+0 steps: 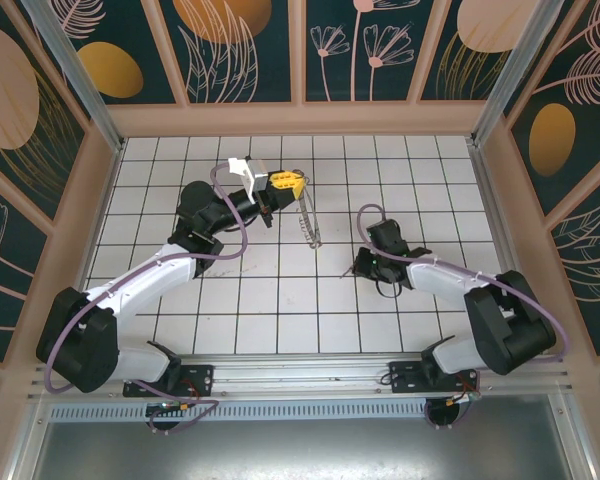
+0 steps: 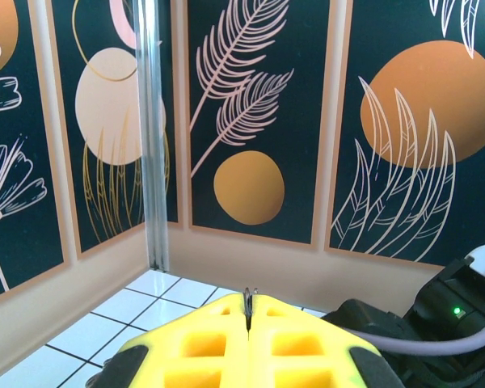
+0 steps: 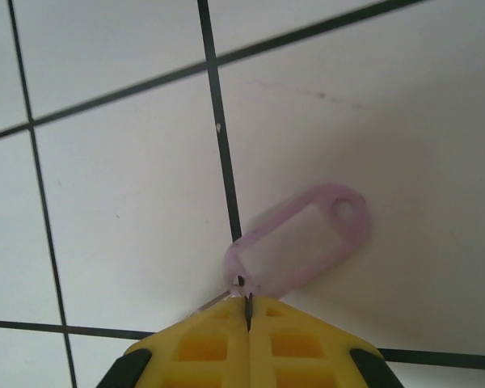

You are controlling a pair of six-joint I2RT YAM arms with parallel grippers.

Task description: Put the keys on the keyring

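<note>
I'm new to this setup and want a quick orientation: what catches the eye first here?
The left gripper, raised over the far tiles, dangles the thin keyring. Low on the white tiled table, the right gripper pinches the near end of a lilac key tag lying flat.

Counter (image 1: pixel 280 310): white tiles, dark grid lines, a few faint marks.
Walls (image 1: pixel 245 50): dark teal panels with pale leaf and flower outlines and orange and peach discs; beige trim between the panels.
Corner post (image 2: pixel 152 129): bare metal, upright where two walls meet.
Rail (image 1: pixel 300 390): metal, along the counter's near edge.
</note>
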